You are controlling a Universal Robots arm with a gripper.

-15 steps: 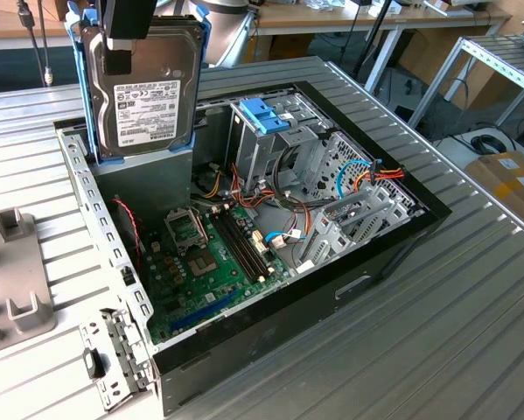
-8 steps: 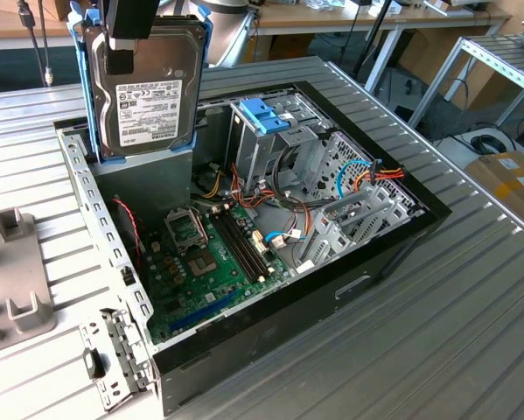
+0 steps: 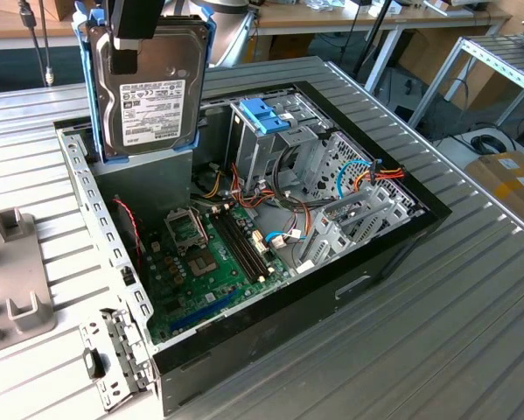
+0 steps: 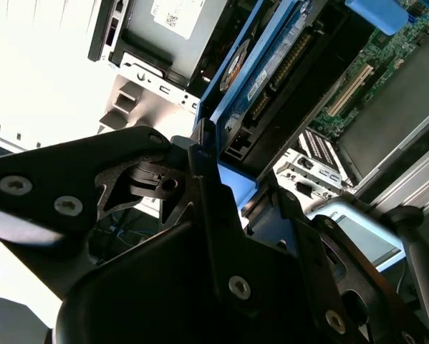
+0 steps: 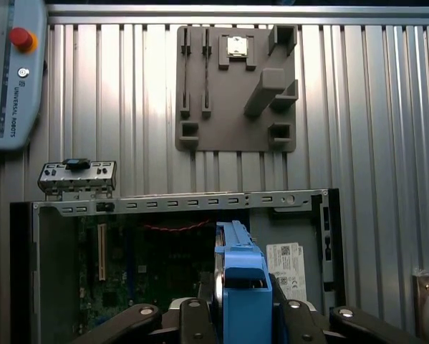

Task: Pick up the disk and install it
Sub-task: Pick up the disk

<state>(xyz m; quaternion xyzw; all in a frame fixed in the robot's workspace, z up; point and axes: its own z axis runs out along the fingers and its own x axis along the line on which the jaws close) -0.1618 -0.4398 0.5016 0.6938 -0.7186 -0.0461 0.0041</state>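
The disk (image 3: 148, 98), a silver hard drive with a white label and a blue plastic frame, hangs upright above the back left corner of the open computer case (image 3: 393, 254). My gripper (image 3: 132, 42) is shut on its top edge. In the first wrist view the disk's blue frame edge (image 5: 244, 283) stands between my black fingers (image 5: 193, 319), above the case. The second wrist view shows the disk (image 4: 271, 68) edge-on, running away from my gripper (image 4: 232, 193).
Inside the case are the green motherboard (image 3: 213, 258), a grey power-supply box (image 3: 148, 188) below the disk, and a metal drive cage with a blue handle (image 3: 266, 114). A grey fixture plate (image 5: 235, 86) and a small metal bracket (image 5: 76, 177) lie on the ribbed table.
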